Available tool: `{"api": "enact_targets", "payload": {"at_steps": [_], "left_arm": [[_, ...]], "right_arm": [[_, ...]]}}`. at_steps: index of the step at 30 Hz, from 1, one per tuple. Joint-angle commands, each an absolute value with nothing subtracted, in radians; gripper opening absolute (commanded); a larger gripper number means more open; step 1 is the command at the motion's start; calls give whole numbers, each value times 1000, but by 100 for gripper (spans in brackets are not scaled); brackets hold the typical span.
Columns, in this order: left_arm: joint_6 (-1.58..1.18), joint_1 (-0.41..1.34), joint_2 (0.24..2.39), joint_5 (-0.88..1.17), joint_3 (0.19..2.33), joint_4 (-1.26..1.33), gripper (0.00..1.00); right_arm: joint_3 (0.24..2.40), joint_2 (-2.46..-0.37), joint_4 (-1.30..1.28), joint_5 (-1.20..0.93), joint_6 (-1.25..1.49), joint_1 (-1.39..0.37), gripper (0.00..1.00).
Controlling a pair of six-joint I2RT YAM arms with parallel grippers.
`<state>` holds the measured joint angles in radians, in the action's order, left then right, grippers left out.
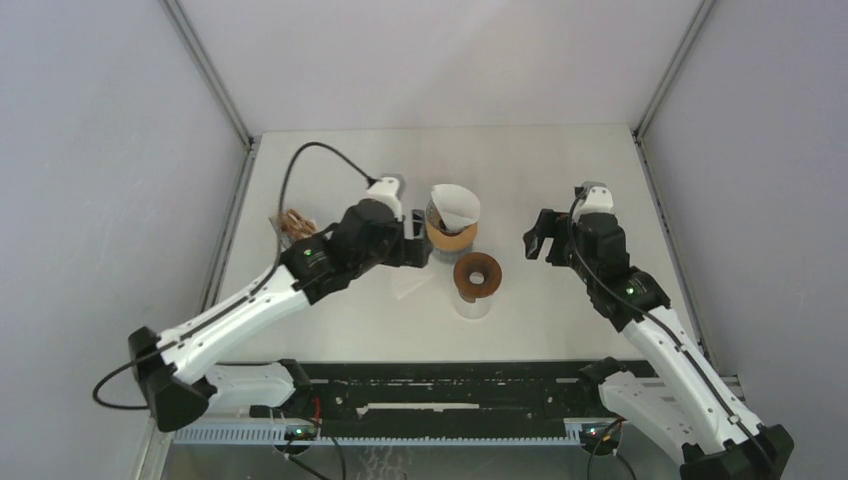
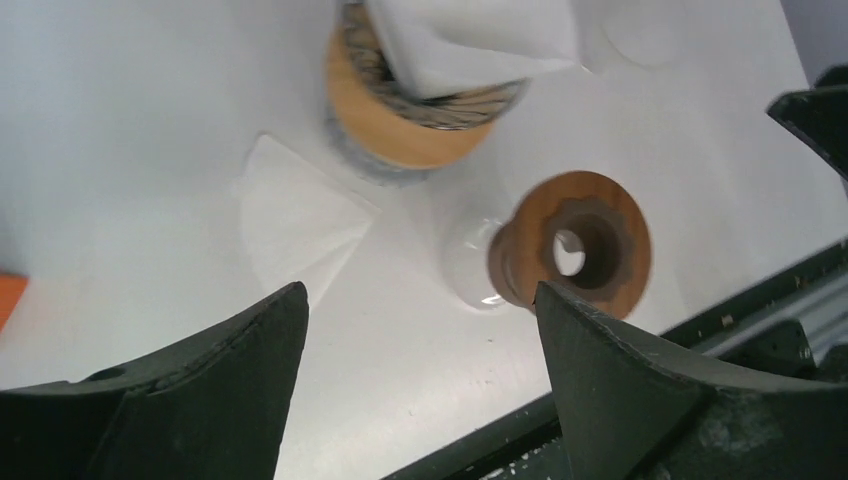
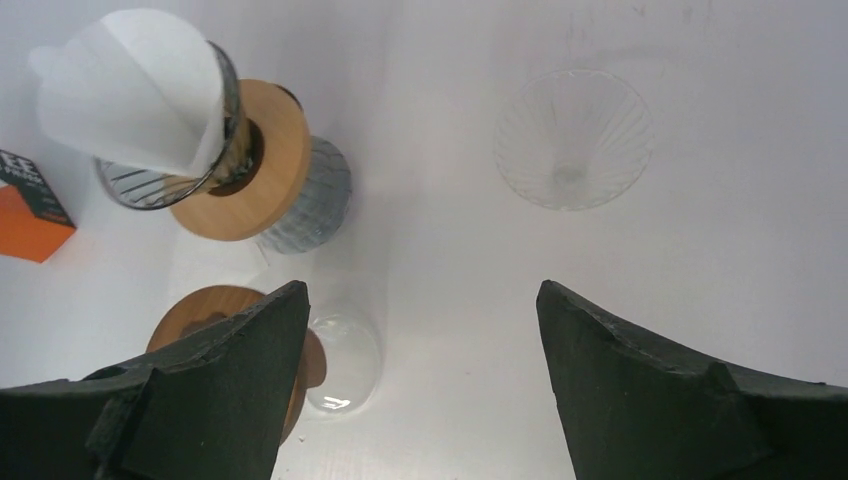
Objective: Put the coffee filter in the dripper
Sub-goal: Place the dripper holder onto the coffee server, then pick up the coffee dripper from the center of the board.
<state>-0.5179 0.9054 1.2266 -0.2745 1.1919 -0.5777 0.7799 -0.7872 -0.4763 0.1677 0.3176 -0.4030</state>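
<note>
Top external: coffee filter (image 1: 456, 205) sits in dripper (image 1: 449, 238), leaning over rim. Left gripper (image 1: 422, 247) just beside dripper, jaws spread, empty. Right gripper (image 1: 537, 238) apart, spread, empty. Left wrist: flat white paper (image 2: 298, 216) on table (image 2: 120, 120), possibly second filter.

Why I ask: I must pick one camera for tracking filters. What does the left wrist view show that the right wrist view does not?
Only left wrist: the black rail at the table's edge. Only right wrist: a clear ribbed glass cone seen whole; the left wrist has at most a faint ring at its top edge. Both: a flat filter lying on the table beside the dripper, partly hidden in the right wrist view, the dripper with a filter in its top, the wooden collar on a glass, and an orange box at the left edge.
</note>
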Motion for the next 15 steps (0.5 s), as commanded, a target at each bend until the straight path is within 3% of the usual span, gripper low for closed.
{"api": "enact_targets", "payload": {"at_steps": [1, 9, 15], "left_arm": [[-584, 811, 1068, -289, 1028, -448, 89], [-589, 664, 892, -228, 842, -364, 93], [-586, 610, 878, -172, 769, -307, 93]], "right_arm": [[822, -844, -455, 96, 304, -330, 93], [821, -926, -395, 72, 319, -207, 100], [822, -1024, -357, 15, 345, -50, 92]]}}
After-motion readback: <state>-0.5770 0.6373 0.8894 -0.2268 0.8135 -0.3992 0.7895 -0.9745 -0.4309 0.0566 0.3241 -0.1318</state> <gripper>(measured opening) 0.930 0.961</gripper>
